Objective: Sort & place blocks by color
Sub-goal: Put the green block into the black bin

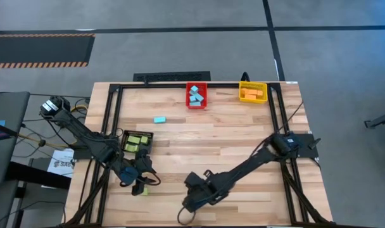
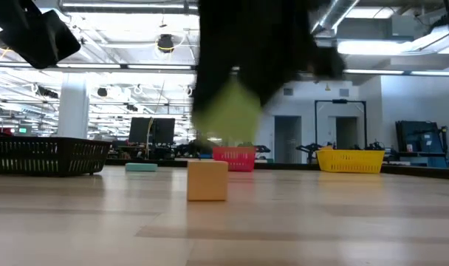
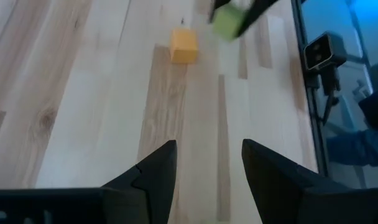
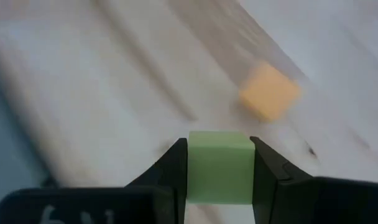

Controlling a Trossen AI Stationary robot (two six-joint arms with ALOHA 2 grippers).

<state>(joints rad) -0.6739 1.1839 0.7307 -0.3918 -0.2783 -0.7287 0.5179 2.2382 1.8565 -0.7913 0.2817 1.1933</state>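
Note:
My right gripper [image 4: 219, 168] is shut on a green block [image 4: 218, 174] near the table's near edge [image 1: 189, 201]. In the low view the block [image 2: 228, 112] hangs blurred above the wood. An orange cube [image 2: 207, 179] rests flat on the table just beyond it and also shows in both wrist views [image 4: 270, 91] [image 3: 183, 46]. A light blue block [image 1: 159, 119] lies on the table farther back. My left gripper [image 3: 207, 149] stands open over bare wood at the near left [image 1: 140, 179], with nothing between its fingers. My right gripper pinches the green block between its two fingers, one on each of two opposite side faces [image 4: 192, 171]. The fingers slant down from above. The block is lifted clear of the table and sits square between the fingers.
A black bin [image 1: 147, 135] holding green blocks stands at the left. A red bin [image 1: 187, 95] with light blue blocks and a yellow bin [image 1: 266, 92] with orange blocks stand at the far edge. A small green piece [image 1: 140, 189] shows by my left gripper. Bare wood lies between the bins.

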